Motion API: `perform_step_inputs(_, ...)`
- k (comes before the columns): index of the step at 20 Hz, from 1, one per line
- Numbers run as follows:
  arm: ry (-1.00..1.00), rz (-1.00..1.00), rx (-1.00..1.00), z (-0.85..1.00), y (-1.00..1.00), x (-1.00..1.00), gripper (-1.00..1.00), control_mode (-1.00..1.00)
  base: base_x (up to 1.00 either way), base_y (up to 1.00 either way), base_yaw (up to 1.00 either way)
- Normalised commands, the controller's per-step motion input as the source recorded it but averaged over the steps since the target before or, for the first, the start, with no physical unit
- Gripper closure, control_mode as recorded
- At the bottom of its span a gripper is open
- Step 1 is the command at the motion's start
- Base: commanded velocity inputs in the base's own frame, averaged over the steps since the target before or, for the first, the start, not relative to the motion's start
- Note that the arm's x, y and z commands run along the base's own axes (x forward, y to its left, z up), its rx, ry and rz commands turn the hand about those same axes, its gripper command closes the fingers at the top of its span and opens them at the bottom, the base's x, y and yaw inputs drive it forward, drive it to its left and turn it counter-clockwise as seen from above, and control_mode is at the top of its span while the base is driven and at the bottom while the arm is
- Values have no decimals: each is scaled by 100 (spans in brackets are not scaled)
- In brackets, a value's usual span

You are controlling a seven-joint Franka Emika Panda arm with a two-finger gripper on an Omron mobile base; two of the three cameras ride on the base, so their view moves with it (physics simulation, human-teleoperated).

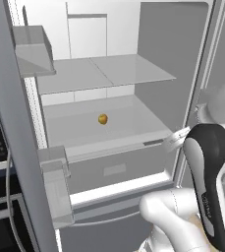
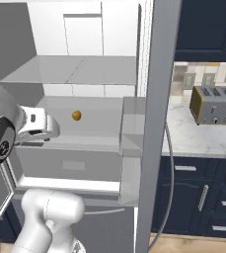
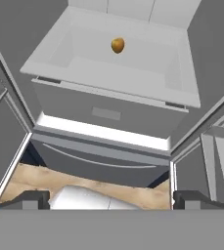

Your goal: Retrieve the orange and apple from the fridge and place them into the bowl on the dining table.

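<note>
The fridge (image 1: 153, 59) stands open, white inside. A small orange-yellow round fruit, which looks like the orange (image 1: 102, 119) (image 2: 76, 115) (image 3: 117, 45), lies alone on the lower shelf above a drawer. My gripper (image 1: 176, 140) (image 2: 48, 131) (image 3: 113, 200) hovers in front of that shelf, short of the fruit and slightly below it, open with nothing between its fingers. The apple, the bowl and the dining table are out of view.
The fridge doors hang open on both sides, with door bins (image 1: 53, 172) (image 2: 132, 128) jutting inward. A glass shelf (image 1: 104, 71) spans above the fruit, and a closed drawer (image 3: 108, 114) sits below it. A toaster (image 2: 215, 105) stands on the white counter to the right.
</note>
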Motion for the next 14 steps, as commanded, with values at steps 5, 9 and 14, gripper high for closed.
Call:
perform_step_inputs(5,1,0,4,-20,0,54,-100,-100,0,0,0)
perform_step_inputs(9,0,0,2,-37,4,59,-100,-100,0,0,0)
perform_step_inputs(14,0,0,2,-34,15,61,-100,-100,0,0,0)
